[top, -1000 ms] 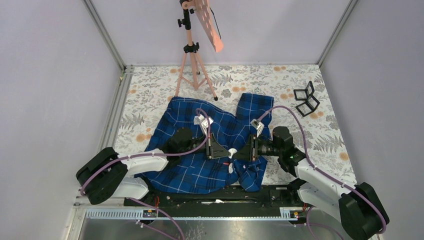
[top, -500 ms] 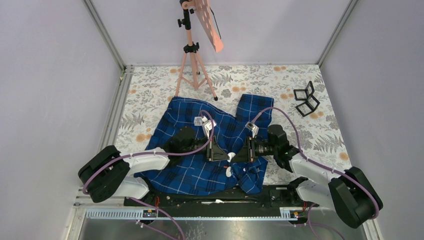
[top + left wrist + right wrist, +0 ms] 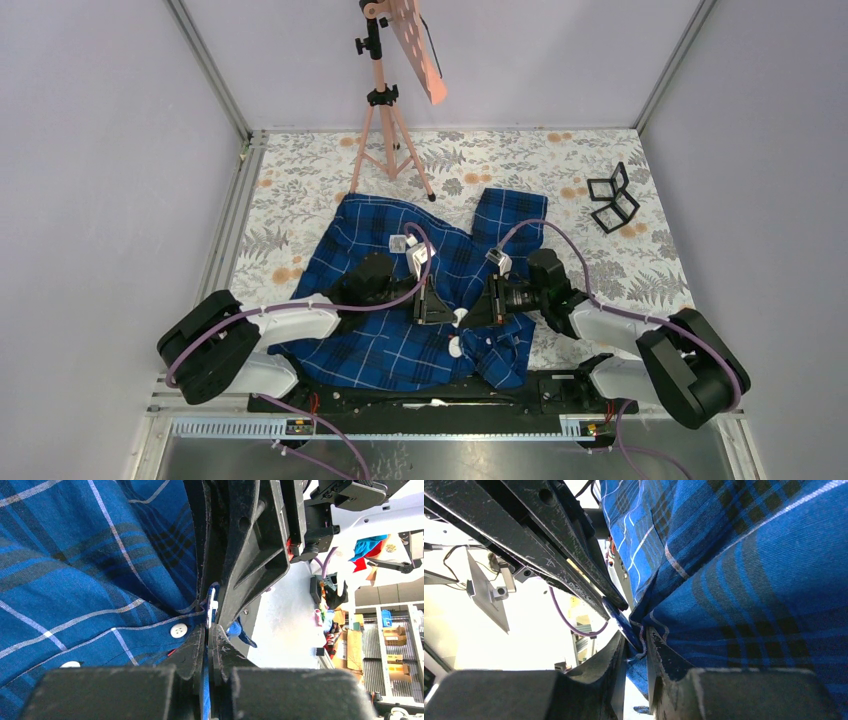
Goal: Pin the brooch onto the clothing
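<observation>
The shirt (image 3: 385, 345) lies on the table (image 3: 300, 190), with a tripod stand (image 3: 385, 130) just behind it and 2 small frames (image 3: 612, 200) close together to its right rear. Over the shirt's near right part, the left gripper (image 3: 447, 310) and right gripper (image 3: 474, 312) meet tip to tip.

Shirt (image 3: 372, 226), tripod (image 3: 384, 128), frames (image 3: 612, 198) (on floral table (image 3: 300, 190))

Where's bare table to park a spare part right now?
Free: far strip between tripod and frames; left edge between shirt and rail; right side below the frames. Crowded: centre, where left gripper and right gripper meet on the shirt.
</observation>
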You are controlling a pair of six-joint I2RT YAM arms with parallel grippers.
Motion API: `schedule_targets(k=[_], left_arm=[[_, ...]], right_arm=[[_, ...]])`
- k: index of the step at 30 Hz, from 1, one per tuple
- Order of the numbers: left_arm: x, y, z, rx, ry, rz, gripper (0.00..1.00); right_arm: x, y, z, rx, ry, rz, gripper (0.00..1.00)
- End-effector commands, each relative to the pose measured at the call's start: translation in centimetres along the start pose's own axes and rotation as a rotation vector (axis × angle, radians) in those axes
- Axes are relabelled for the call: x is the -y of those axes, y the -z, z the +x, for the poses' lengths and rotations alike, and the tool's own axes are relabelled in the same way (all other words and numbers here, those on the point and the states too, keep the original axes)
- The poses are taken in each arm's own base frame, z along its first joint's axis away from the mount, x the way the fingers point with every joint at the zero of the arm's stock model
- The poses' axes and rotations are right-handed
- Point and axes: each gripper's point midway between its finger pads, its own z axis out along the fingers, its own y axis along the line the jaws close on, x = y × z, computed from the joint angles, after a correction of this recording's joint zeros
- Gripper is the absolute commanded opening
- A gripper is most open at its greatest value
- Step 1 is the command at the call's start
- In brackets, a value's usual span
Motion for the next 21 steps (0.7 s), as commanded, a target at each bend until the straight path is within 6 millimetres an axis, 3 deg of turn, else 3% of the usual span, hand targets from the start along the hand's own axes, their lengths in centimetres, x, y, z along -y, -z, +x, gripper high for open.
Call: schedule_targets(k=[1,21], left_arm=[[7.0,-0.1,-1.7,0.000,-0.145,0.256,0.00],[6.9,0.5,-1.8,0.028,-0.166,0.227,0.00]], right_arm=[[-0.1,-0.7,-4.2,0.157,0.031,0.034,0.15],[2.2,-1.1,-4.9,0.230,-0.083,0.094,0.14]])
